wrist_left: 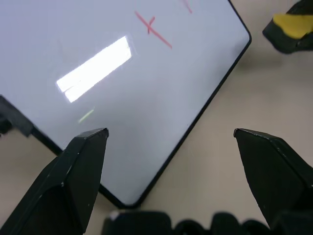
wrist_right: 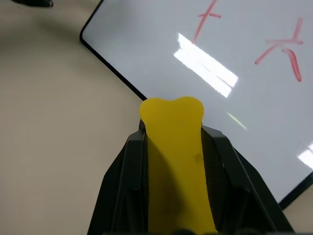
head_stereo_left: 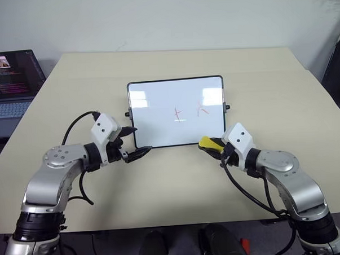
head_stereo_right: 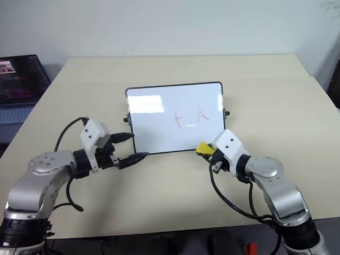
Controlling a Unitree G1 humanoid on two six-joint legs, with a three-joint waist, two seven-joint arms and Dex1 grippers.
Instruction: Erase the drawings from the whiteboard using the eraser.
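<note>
Nearest us, our right gripper (head_stereo_left: 211, 145) is clamped on the yellow eraser (head_stereo_left: 205, 142) at the whiteboard's (head_stereo_left: 158, 114) near right edge; our left gripper (head_stereo_left: 132, 142), jaws spread and empty, straddles its near left corner; beyond, a red cross (head_stereo_left: 178, 114) and caret (head_stereo_left: 202, 109) remain

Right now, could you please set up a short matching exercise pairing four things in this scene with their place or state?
Things:
1. eraser
2. left gripper
3. red cross
4. laptop

Places or states:
A. open, at the whiteboard's near left corner
B. beyond the table's far left edge
C. clamped in the right gripper
D. drawn on the whiteboard

Pairs: 1-C, 2-A, 3-D, 4-B
</note>
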